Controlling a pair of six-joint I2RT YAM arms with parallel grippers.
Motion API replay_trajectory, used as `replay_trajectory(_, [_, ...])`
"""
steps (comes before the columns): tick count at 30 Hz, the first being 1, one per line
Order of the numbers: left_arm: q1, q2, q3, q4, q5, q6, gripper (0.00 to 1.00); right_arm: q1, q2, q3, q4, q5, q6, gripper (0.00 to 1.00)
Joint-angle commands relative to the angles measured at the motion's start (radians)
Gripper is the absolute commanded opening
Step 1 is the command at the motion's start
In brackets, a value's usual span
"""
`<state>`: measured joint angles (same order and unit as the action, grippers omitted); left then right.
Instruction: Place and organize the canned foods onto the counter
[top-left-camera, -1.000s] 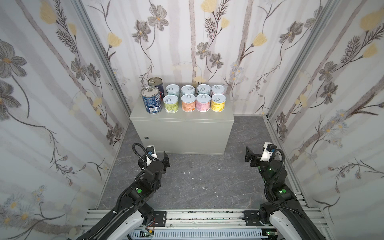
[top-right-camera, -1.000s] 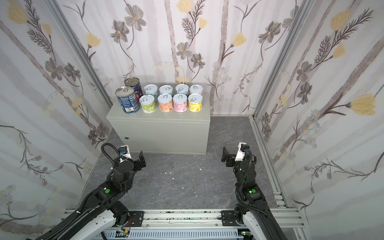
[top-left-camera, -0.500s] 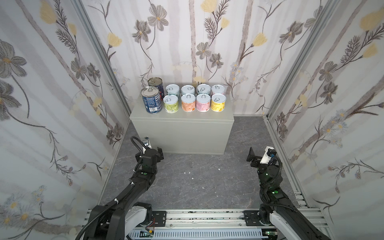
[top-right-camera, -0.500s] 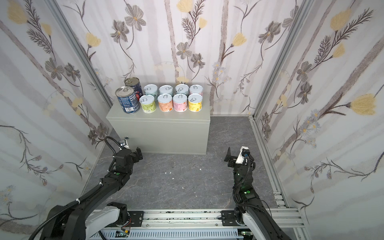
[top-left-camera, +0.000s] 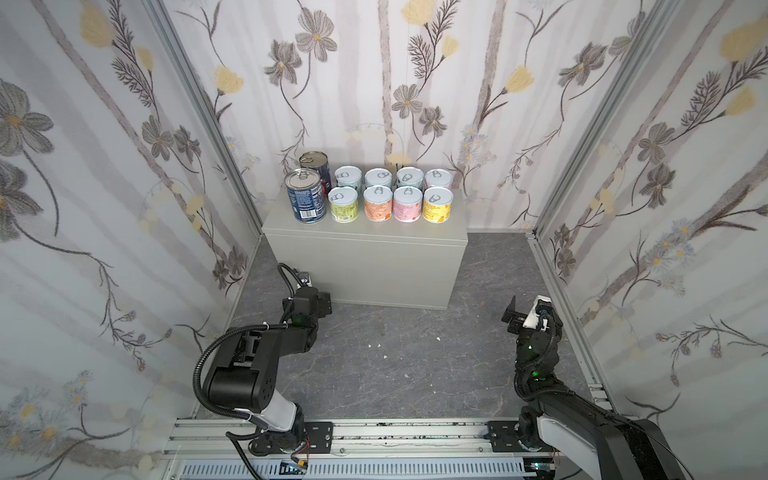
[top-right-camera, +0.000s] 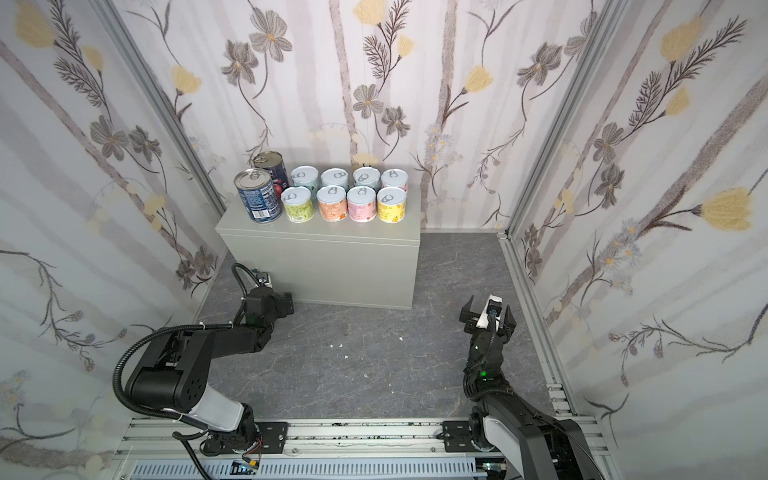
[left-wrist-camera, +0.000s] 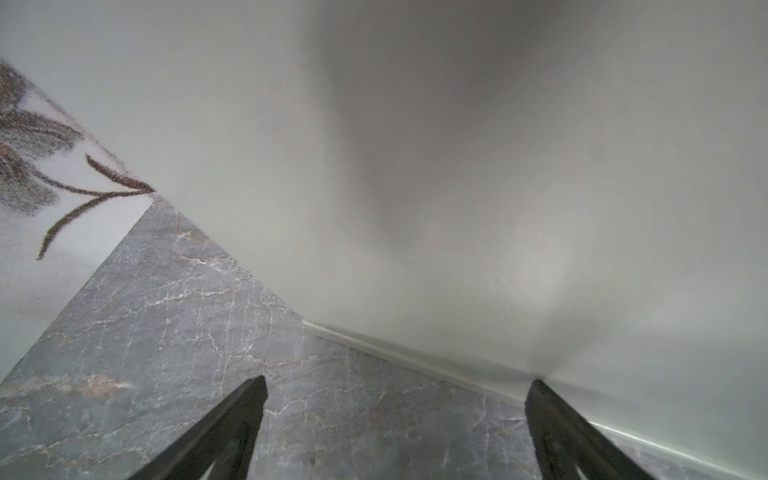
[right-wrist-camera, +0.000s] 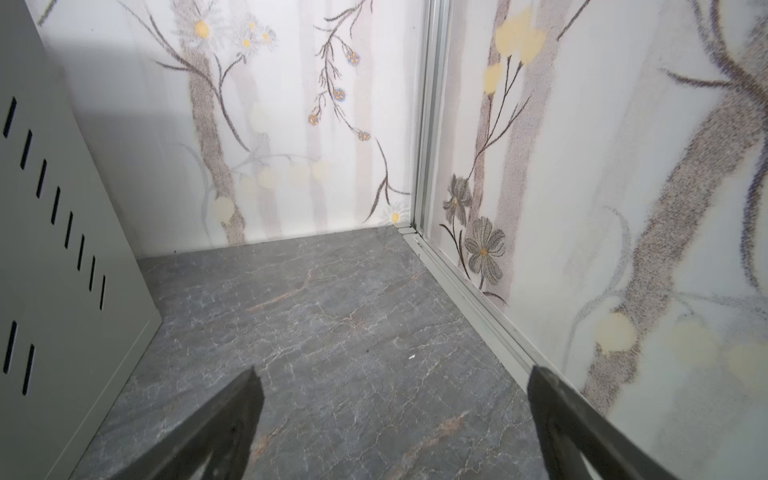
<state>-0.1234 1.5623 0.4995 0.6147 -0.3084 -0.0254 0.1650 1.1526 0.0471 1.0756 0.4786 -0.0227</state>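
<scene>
I see all ten canned foods (top-left-camera: 378, 195) upright on the grey worktop (top-left-camera: 365, 266), towards its back edge. The two tall blue tins (top-left-camera: 305, 201) stand one behind the other at the left end. The eight short tins (top-right-camera: 332, 203) sit beside them in two rows of four, packed close together.

My left end effector (left-wrist-camera: 395, 380) is low over the marbled floor (top-left-camera: 395, 353) at the worktop's front left corner. It is released, with the fingers spread wide and nothing between them. One fingertip (left-wrist-camera: 540, 388) is right at the base of the box, and I cannot tell whether it touches.

My right end effector (right-wrist-camera: 395, 370) is also released and empty. It hangs over the floor near the right wall (right-wrist-camera: 623, 208), well apart from the worktop.
</scene>
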Motion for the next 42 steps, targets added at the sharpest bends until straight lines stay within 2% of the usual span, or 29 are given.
replay_trajectory(1, [0.006,-0.001,-0.006,0.216,-0.008,0.007,1.0,-0.007,0.032,0.014,0.132,-0.014,-0.005,1.0])
replay_trajectory(6, [0.035,-0.011,-0.038,0.291,0.003,-0.015,1.0,-0.013,0.116,0.014,0.264,-0.029,0.005,1.0])
replay_trajectory(9, [0.036,-0.009,-0.094,0.405,0.007,-0.026,1.0,-0.025,0.177,0.003,0.348,-0.046,0.031,1.0])
replay_trajectory(14, [0.036,-0.024,-0.186,0.556,0.007,-0.028,1.0,-0.039,0.326,-0.071,0.662,-0.096,0.028,1.0])
replay_trajectory(19, [0.03,-0.03,-0.26,0.686,0.001,-0.024,1.0,-0.041,0.362,-0.084,0.693,-0.162,0.014,1.0])
replay_trajectory(21, [0.025,-0.021,-0.281,0.729,0.0,-0.019,1.0,-0.038,0.416,-0.09,0.771,-0.175,0.001,1.0])
replay_trajectory(26, [-0.011,0.03,-0.345,0.898,-0.045,0.016,1.0,-0.03,0.389,-0.115,0.77,-0.222,-0.025,1.0])
replay_trajectory(31, [-0.033,0.058,-0.38,1.015,-0.083,0.039,1.0,0.035,0.401,-0.112,0.769,-0.222,-0.111,1.0])
replay_trajectory(37, [-0.032,0.063,-0.364,0.999,-0.08,0.044,1.0,0.022,0.416,-0.093,0.767,-0.225,-0.099,1.0])
replay_trajectory(39, [-0.017,0.051,-0.329,0.912,-0.062,0.027,1.0,0.006,0.426,-0.073,0.76,-0.224,-0.081,1.0])
replay_trajectory(42, [0.035,0.035,-0.279,0.788,0.021,-0.015,1.0,-0.017,0.379,-0.016,0.593,-0.229,-0.047,1.0])
